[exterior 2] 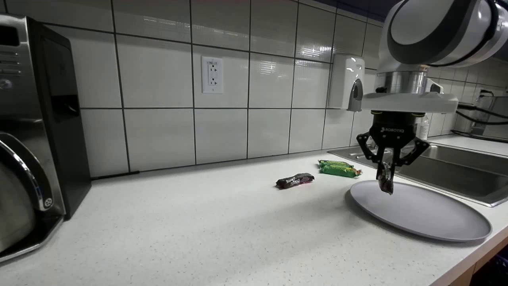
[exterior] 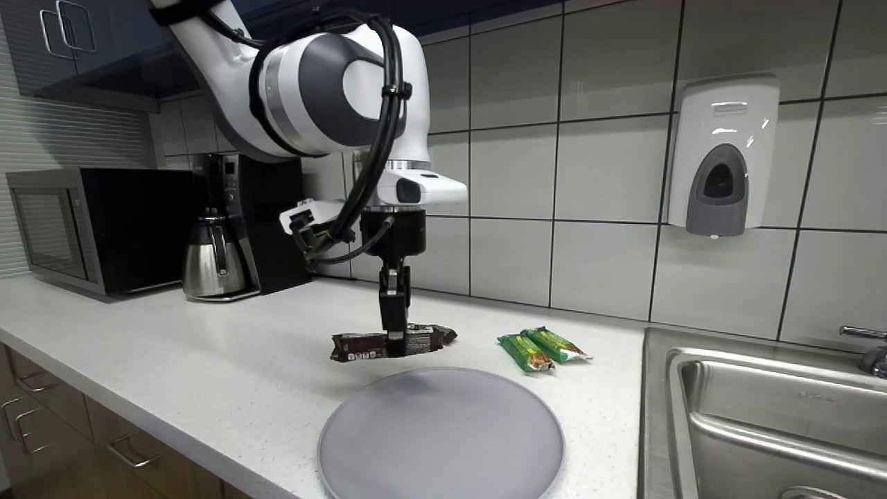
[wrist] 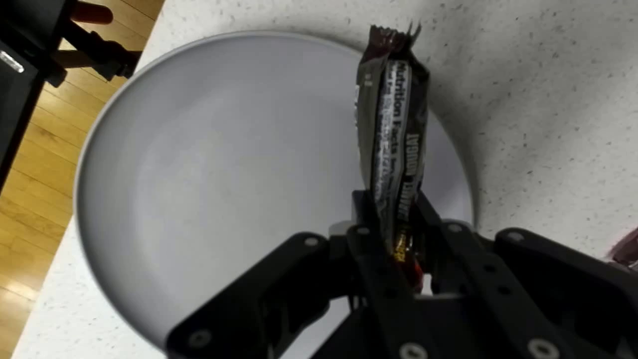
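Dark-wrapped bar (wrist: 393,132) crosswise in the claw (exterior 2: 385,177), ends out on both sides.

White dispenser (exterior: 724,156) mounted on tiled wall (exterior: 516,173); steel sink (exterior: 655,416) set into tabletop (exterior: 229,360). Steel carafe (exterior: 213,267) seated at coffee maker (exterior: 274,215); microwave (exterior: 111,229) placed alongside.

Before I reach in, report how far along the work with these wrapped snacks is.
Done so far: the gripper is shut on one dark-wrapped bar, lifted clear of the counter. In hand: that bar, held aloft near the edge of the grey plate. Left, it seems: setting it down; a second dark bar and two green packets lie on the counter, ungripped.
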Available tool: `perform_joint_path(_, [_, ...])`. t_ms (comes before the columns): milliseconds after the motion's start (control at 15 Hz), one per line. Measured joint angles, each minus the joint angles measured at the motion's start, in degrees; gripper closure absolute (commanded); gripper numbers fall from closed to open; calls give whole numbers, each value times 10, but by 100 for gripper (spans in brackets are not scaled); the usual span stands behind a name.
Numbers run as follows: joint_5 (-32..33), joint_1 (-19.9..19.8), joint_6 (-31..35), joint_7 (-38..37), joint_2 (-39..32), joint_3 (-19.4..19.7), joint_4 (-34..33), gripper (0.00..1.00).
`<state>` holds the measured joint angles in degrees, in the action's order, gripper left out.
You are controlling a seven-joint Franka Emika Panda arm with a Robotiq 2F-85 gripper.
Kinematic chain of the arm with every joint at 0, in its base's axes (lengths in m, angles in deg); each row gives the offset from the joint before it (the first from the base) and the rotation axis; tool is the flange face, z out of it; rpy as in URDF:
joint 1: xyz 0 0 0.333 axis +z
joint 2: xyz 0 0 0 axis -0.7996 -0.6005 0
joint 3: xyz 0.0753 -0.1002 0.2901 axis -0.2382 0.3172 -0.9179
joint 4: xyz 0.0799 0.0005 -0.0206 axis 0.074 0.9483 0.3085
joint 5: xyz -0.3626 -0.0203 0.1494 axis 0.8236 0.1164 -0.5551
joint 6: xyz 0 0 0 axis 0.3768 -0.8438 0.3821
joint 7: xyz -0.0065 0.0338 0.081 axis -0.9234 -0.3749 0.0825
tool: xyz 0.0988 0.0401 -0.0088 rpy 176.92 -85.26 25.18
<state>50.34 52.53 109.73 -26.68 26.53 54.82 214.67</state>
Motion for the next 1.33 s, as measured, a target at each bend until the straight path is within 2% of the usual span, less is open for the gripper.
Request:
perform_joint_path(467, [11,-42,1,8,7,18,24,95])
perform_joint_path(1333, [44,-84,4,8,6,49,61,95])
